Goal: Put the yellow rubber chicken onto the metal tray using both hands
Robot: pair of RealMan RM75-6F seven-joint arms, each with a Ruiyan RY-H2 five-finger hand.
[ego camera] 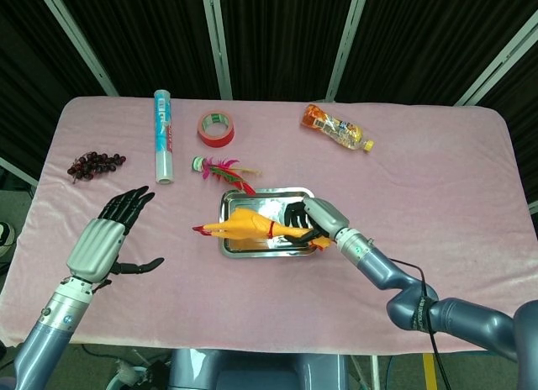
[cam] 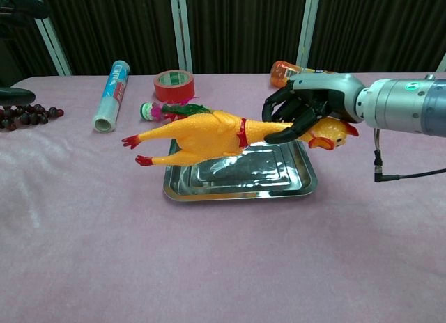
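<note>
The yellow rubber chicken (ego camera: pixel 242 224) (cam: pixel 209 135) hangs level just above the metal tray (ego camera: pixel 296 196) (cam: pixel 237 188), its red feet sticking out past the tray's left edge. My right hand (ego camera: pixel 314 219) (cam: pixel 306 111) grips the chicken by the neck, close to its head at the tray's right side. My left hand (ego camera: pixel 105 239) is far off to the left over the pink cloth, fingers spread and holding nothing; the chest view shows only its dark fingertips (cam: pixel 17 95) at the left edge.
Behind the tray lie a feathered toy (ego camera: pixel 220 166), a red tape roll (ego camera: pixel 216 128), a rolled tube (ego camera: pixel 163 136), a bunch of grapes (ego camera: pixel 95 164) and an orange bottle (ego camera: pixel 336 127). The table's left edge lies close to my left hand.
</note>
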